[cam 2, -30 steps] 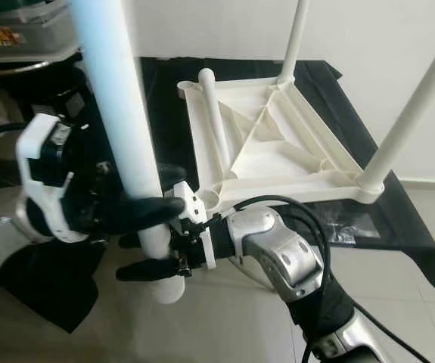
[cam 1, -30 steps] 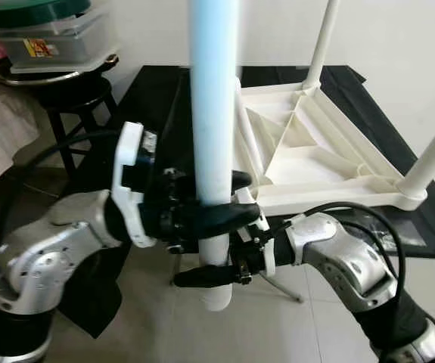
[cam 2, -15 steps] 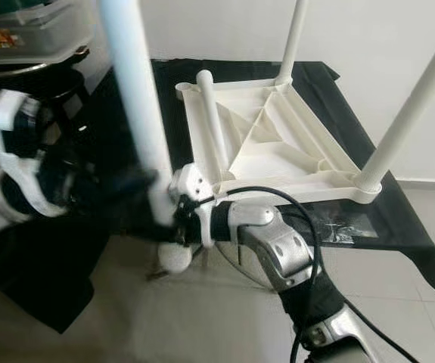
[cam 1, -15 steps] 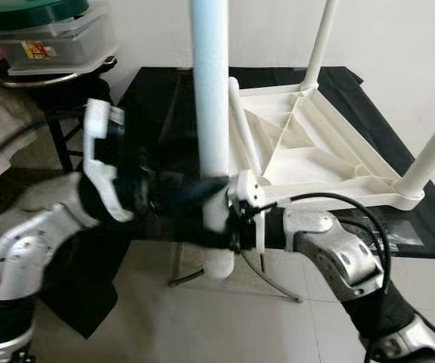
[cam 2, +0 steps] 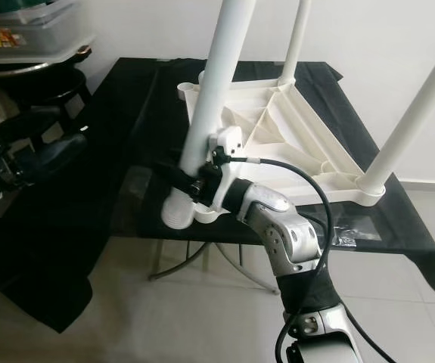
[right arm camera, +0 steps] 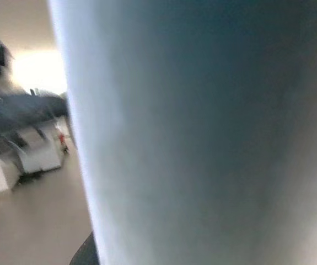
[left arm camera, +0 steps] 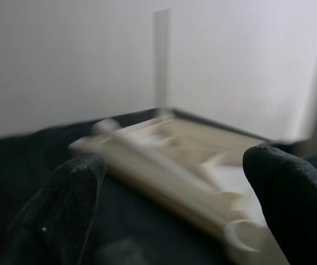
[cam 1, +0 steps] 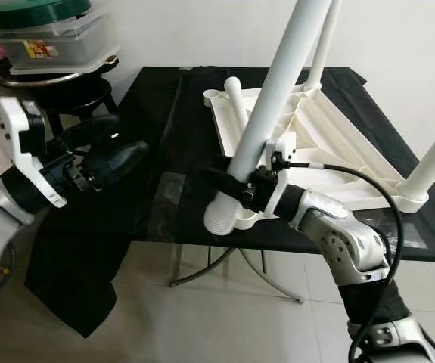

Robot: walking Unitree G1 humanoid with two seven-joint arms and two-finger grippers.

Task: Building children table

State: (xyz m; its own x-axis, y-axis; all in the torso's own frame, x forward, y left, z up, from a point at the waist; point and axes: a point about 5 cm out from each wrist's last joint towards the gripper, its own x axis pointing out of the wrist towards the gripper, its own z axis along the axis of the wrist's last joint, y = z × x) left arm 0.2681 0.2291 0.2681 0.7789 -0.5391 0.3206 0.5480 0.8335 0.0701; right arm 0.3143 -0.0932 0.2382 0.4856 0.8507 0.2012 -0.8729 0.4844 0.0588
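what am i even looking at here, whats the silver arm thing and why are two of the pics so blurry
It is a humanoid robot putting together a small plastic table. The two wide pictures come from cameras in its head, looking down at its own silver arms. The two close, blurry pictures come from cameras on its wrists, looking along the fingers of each claw.

On the black table lies the white tabletop, upside down, with two legs already standing up from its corners and a loose leg lying across it. The right claw is shut on another white leg, held tilted with its lower end near the tabletop's near corner. That leg is the pale surface in the right wrist picture. The left claw is off to the left, open and holding nothing.
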